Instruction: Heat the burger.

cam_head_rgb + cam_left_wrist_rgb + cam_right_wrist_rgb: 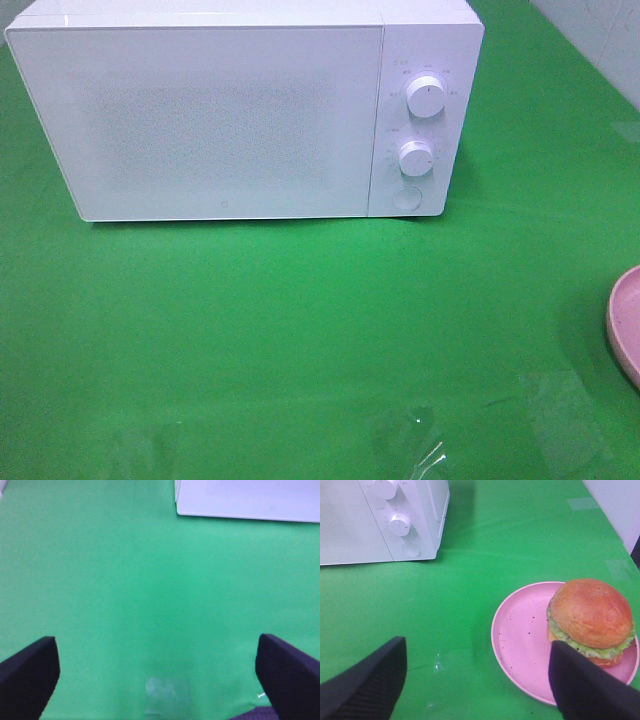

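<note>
Right now, operator, this is what your cameras give you.

Burger: the burger [590,620] sits on the pink plate [520,645], toward one side of it rather than at its centre; you see the golden-brown bun on top, green lettuce under it and a strip of red below. Only your right wrist view shows it.

Pink plate: it lies flat on the green table cover [300,330]; in your high view just an arc of its rim [625,320] shows at the right edge, well apart from the microwave.

Microwave: the white microwave [220,120] stands at the back of the cover with its door closed, two round knobs [426,97] one above the other and a round button [406,197] below them.

Right gripper: your right gripper [475,680] hangs above the cover with its jaws spread wide and nothing between them; the plate lies just beside one dark finger [585,685].

Left gripper: your left gripper [157,675] has its jaws fully apart, gripping nothing, over bare green cover, with a corner of the microwave near.
</note>
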Controlling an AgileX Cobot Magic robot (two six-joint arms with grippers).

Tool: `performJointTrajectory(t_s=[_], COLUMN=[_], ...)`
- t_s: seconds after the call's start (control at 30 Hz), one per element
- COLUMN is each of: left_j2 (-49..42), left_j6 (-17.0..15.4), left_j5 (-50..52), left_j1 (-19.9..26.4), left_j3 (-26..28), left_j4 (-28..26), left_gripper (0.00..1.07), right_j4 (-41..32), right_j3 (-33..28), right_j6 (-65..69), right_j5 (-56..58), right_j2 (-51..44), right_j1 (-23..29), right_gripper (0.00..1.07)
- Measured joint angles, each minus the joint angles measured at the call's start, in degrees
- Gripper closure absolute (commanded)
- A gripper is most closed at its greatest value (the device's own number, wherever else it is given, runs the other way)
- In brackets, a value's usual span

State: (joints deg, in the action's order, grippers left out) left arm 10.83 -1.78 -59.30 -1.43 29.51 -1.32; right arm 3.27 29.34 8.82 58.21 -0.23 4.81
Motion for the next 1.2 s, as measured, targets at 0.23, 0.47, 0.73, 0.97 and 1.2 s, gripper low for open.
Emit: performJointTrajectory(t_s=[0.23, 0.47, 0.73, 0.97, 1.2], left_j2=[-10.7, -11.1, -11.1, -11.1, -11.1], left_j6=[0.1, 0.1, 0.1, 0.1, 0.1], left_j5=[-0.2, -0.2, -0.2, -0.2, -0.2], left_j1=[0.0, 0.0, 0.0, 0.0, 0.0], left_j3=[0.0, 0.0, 0.0, 0.0, 0.0], left_j4=[1.8, 1.9, 1.9, 1.9, 1.9], left_gripper=[0.07, 0.07, 0.07, 0.07, 0.07], right_j4=[0.0, -0.3, -0.3, -0.3, -0.3], right_j3=[0.0, 0.0, 0.0, 0.0, 0.0], right_j6=[0.0, 0.0, 0.0, 0.0, 0.0], right_j5=[0.0, 0.0, 0.0, 0.0, 0.0], right_j2=[0.0, 0.0, 0.0, 0.0, 0.0], right_j1=[0.0, 0.0, 0.0, 0.0, 0.0], right_gripper=[0.34, 0.34, 0.34, 0.34, 0.34])
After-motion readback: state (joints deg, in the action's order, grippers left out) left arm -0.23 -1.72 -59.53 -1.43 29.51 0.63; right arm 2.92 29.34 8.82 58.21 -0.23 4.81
